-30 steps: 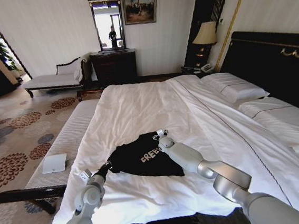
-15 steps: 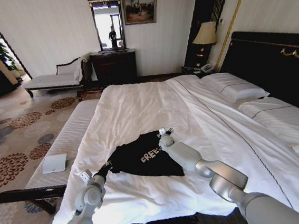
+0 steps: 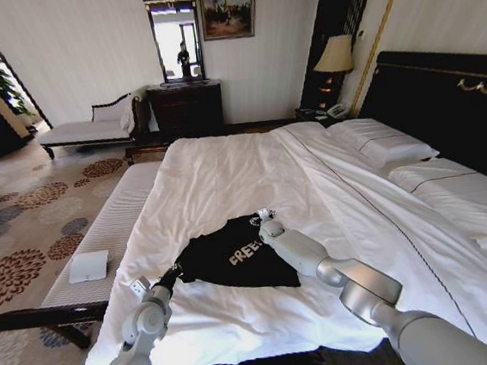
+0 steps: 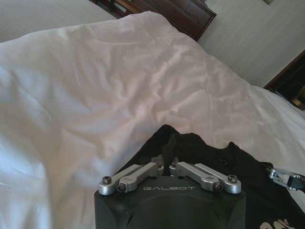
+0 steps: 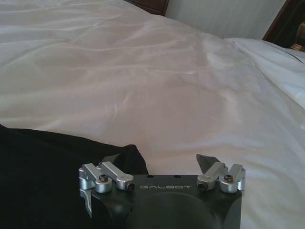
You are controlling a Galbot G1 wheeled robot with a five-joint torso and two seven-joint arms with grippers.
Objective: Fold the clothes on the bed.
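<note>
The clothes, one black T-shirt [image 3: 229, 255] with white lettering, lie rumpled near the foot of the bed [image 3: 225, 167]. At the shirt's near-left edge my left gripper [image 3: 175, 272] is shut on a pinch of the black fabric. In the left wrist view its fingers [image 4: 157, 167] meet on the shirt [image 4: 190, 148]. My right gripper [image 3: 264, 218] rests at the shirt's far right corner and is open. In the right wrist view one finger [image 5: 89, 183] stands over the black cloth [image 5: 47, 162] and the other over the white sheet [image 5: 167, 86].
A long pale bench [image 3: 110, 225] runs along the bed's left side with a small white pad [image 3: 88, 265] on it. Pillows [image 3: 382, 143] and a dark headboard [image 3: 442, 94] are at the right. Patterned carpet [image 3: 24, 229] lies to the left.
The right arm has shifted very slightly at the shirt's far corner. The shirt and the left gripper stay as they were.
</note>
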